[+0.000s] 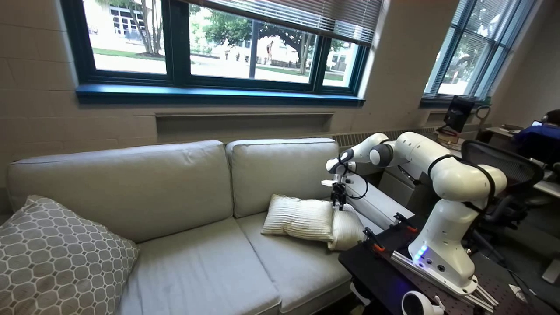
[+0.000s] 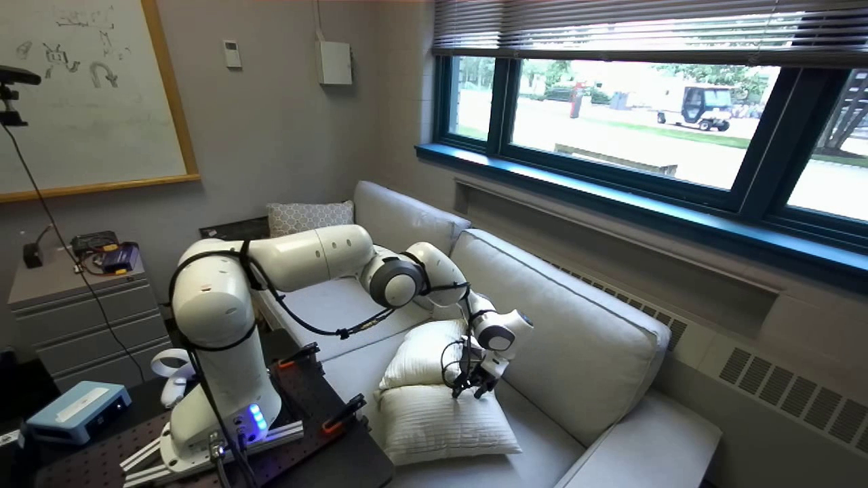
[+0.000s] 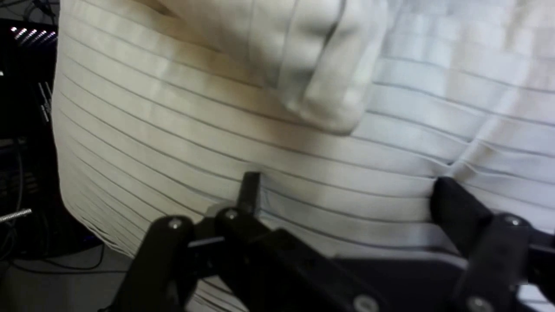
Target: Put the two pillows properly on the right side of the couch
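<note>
Over the cream couch (image 1: pixel 175 192) extends a white robot arm (image 1: pixel 459 175). A grey patterned pillow (image 1: pixel 65 258) lies well apart from 2 off-white pillows (image 2: pixel 447 427), which overlap on the seat (image 1: pixel 284 262) near the armrest (image 2: pixel 651 434). At the pillow nearer that armrest, the gripper (image 3: pixel 347 177) has its fingers (image 3: pixel 457 212) wide apart.

In an exterior view, a grey patterned pillow (image 1: pixel 65 260) is located at eight o'clock; in an exterior view, a whiteboard (image 2: pixel 85 102) is installed at ten, a window (image 2: pixel 637 125) at two.
</note>
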`<move>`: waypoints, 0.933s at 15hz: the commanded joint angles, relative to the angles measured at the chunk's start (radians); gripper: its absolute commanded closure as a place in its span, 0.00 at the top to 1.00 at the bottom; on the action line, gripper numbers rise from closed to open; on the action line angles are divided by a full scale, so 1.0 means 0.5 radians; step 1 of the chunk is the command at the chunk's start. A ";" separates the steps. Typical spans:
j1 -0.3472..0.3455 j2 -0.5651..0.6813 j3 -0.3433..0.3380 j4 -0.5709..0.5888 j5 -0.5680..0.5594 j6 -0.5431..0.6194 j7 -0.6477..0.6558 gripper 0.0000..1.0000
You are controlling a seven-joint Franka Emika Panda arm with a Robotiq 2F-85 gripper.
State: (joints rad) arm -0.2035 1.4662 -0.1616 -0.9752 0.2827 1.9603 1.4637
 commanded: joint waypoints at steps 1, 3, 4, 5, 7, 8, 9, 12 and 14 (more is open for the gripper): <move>0.101 -0.001 0.040 0.013 -0.117 -0.015 0.024 1.00; 0.152 -0.002 0.045 -0.008 -0.166 -0.022 0.000 0.75; 0.169 -0.002 0.041 -0.016 -0.191 -0.024 -0.005 0.75; 0.179 -0.002 0.036 -0.027 -0.214 -0.021 -0.010 0.69; 0.177 -0.001 0.019 -0.033 -0.252 -0.017 -0.008 0.52; 0.168 -0.001 0.012 -0.032 -0.266 -0.014 -0.005 0.43; 0.157 -0.001 0.008 -0.030 -0.275 -0.013 -0.006 0.36; 0.121 -0.001 -0.013 -0.022 -0.291 -0.010 -0.008 0.14; 0.102 -0.001 -0.034 -0.020 -0.307 0.009 -0.003 0.03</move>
State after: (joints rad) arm -0.1338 1.4657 -0.1688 -0.9821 0.1575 1.9600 1.4637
